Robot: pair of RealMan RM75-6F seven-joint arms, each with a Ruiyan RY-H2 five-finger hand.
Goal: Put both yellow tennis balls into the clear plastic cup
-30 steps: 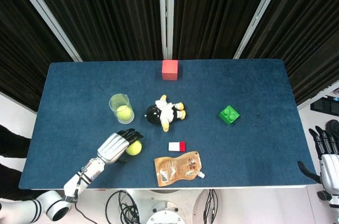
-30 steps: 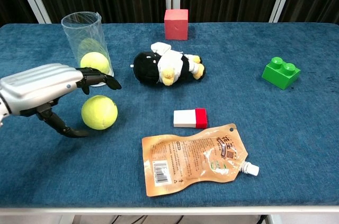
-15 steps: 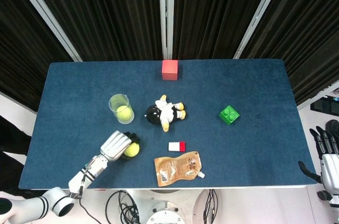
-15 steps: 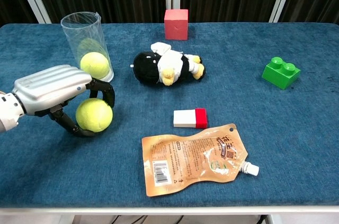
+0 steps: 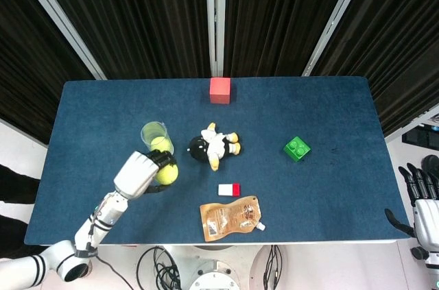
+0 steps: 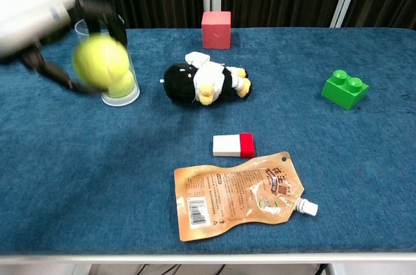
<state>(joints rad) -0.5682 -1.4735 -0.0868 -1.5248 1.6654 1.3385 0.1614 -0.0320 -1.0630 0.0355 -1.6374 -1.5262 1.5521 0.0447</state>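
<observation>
On the blue table (image 5: 329, 112), the left hand (image 5: 140, 172) grasps a tennis ball (image 6: 99, 62) beside the clear cup (image 5: 155, 135); right hand (image 5: 424, 201) idle, fingers spread.

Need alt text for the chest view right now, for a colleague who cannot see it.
The left hand, motion-blurred, holds a yellow tennis ball in front of the clear plastic cup, which has another ball inside. A plush penguin, red cube, green brick and orange pouch lie on the blue table.

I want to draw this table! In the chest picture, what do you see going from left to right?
Held ball in the left hand → penguin toy → white-and-red block → green brick. The cup, red cube and pouch overlap others sideways, so I left them out.
</observation>
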